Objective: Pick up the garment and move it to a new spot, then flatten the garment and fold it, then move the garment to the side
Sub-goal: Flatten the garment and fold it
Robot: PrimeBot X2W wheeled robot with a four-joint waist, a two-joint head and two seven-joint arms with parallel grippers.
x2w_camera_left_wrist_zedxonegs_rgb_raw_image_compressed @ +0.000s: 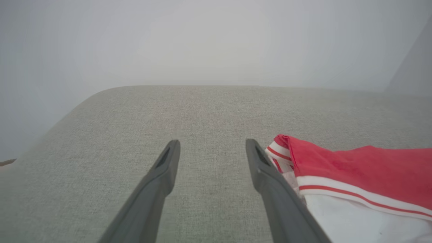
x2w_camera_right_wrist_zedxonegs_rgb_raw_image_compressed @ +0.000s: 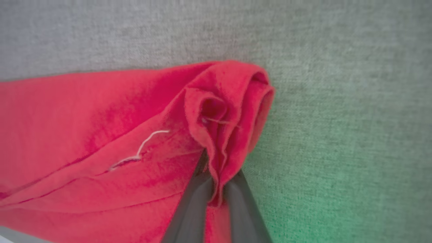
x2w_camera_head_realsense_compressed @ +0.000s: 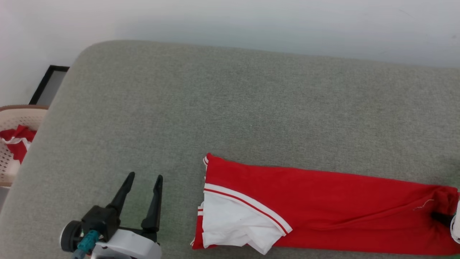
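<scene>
The garment point(x2w_camera_head_realsense_compressed: 316, 201), bright red with a white panel and striped trim, lies stretched across the grey cushion point(x2w_camera_head_realsense_compressed: 215, 108) from centre to the right edge. My right gripper point(x2w_camera_right_wrist_zedxonegs_rgb_raw_image_compressed: 216, 168) is shut on a bunched fold at the garment's point(x2w_camera_right_wrist_zedxonegs_rgb_raw_image_compressed: 101, 135) right end; a loose white thread shows on the cloth. In the head view its dark fingers point(x2w_camera_head_realsense_compressed: 440, 217) poke into the red cloth at the far right. My left gripper point(x2w_camera_head_realsense_compressed: 143, 180) stands open over bare cushion, left of the white panel. From the left wrist, that gripper point(x2w_camera_left_wrist_zedxonegs_rgb_raw_image_compressed: 212, 145) is empty, the garment's point(x2w_camera_left_wrist_zedxonegs_rgb_raw_image_compressed: 354, 172) striped corner beside its right finger.
A pale perforated basket point(x2w_camera_head_realsense_compressed: 10, 118) holding red and white cloth stands off the cushion's left edge. Dark skirting runs along the foot of the walls behind it. The white wall runs along the cushion's far side. Bare cushion stretches behind and left of the garment.
</scene>
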